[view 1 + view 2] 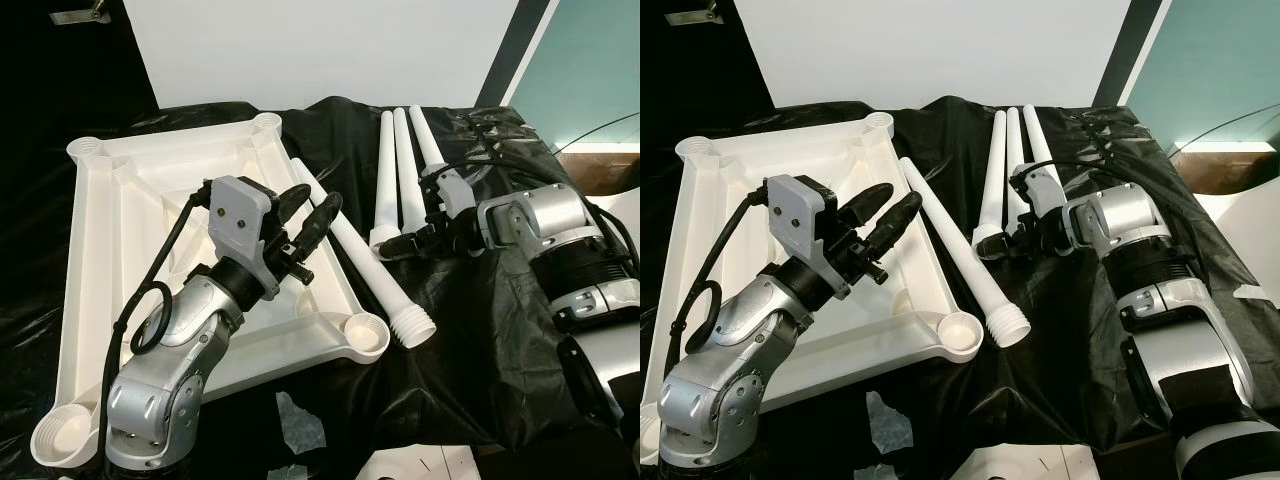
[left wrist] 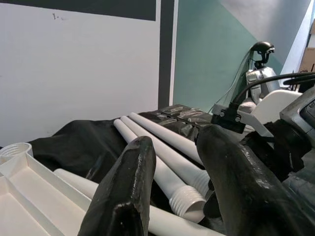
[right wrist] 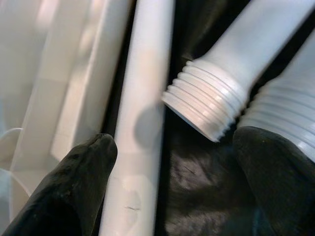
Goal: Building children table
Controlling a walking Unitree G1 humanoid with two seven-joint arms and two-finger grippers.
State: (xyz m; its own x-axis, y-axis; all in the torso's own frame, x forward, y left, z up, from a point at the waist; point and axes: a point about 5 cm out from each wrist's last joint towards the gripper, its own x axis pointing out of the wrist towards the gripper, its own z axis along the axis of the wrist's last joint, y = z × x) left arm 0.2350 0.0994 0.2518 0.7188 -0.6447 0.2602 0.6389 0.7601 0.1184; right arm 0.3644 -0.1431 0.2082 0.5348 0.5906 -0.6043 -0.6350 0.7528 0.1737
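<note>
Black plastic sheeting (image 1: 470, 380) covers the desk, the white tabletop (image 1: 110, 230) lying upside down on it. My left fingers (image 1: 305, 222) hover spread above its tray (holding nothing). My right fingers (image 1: 395, 246) are parted at the threaded ends of the three legs (image 1: 400, 170), with a fourth leg (image 1: 350, 250) lying beside the tabletop.

Left hand (image 2: 182, 191) fingers spread, empty. Past them: white threaded table legs (image 2: 162, 162) on black plastic sheet (image 2: 83, 140); tabletop corner socket (image 2: 15, 150) alongside.

White tabletop (image 1: 95, 230) and threaded legs (image 1: 395, 180) — smooth, slightly glossy plastic; beneath them a crinkled black sheet (image 1: 470, 330) — shiny plastic film.
</note>
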